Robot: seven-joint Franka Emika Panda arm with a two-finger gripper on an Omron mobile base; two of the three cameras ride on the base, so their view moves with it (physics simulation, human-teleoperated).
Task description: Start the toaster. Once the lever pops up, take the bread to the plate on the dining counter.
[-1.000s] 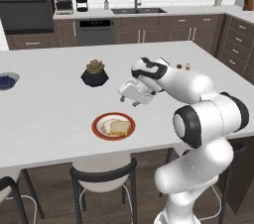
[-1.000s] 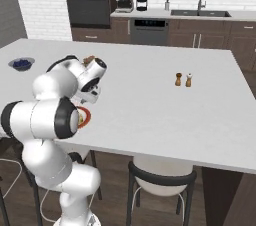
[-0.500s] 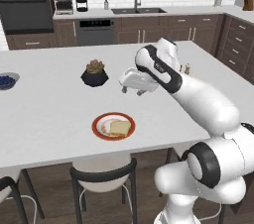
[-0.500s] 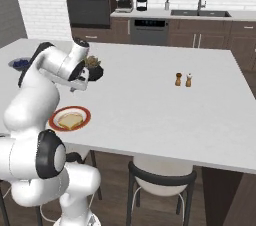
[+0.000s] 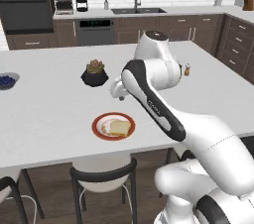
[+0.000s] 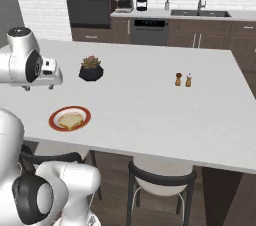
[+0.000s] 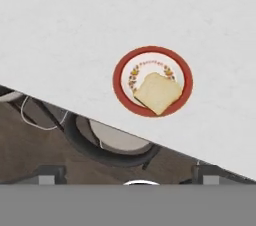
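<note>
Kitchen backdrop of dark cabinets, oven and sink runs along the far wall; nearer, the big white dining counter (image 5: 44,114) spans the scene with dark chairs (image 5: 101,181) tucked under its near edge. Robot arm reaches up and over the counter from the near right in the left base view. On the counter: a dark potted plant (image 5: 95,73) toward the middle, salt and pepper shakers (image 6: 183,79) further right, a small bowl of blue berries (image 5: 7,80) at far left. The plate (image 5: 100,120), red-rimmed, sits close to the near edge, and the bread (image 5: 119,128) lies flat on it, slightly off-centre, partly over the rim. Gripper (image 5: 119,91) is raised above the counter, just far-right of the plate, between plate and plant, empty with its jaws spread wide, nothing between them. Key relation: the bread lies below and slightly to the near-left of the gripper, well apart from it, no contact. Hand view looks down on plate and slice with clear air between. Judging by this, delivery looks done; only retreat remains.
</note>
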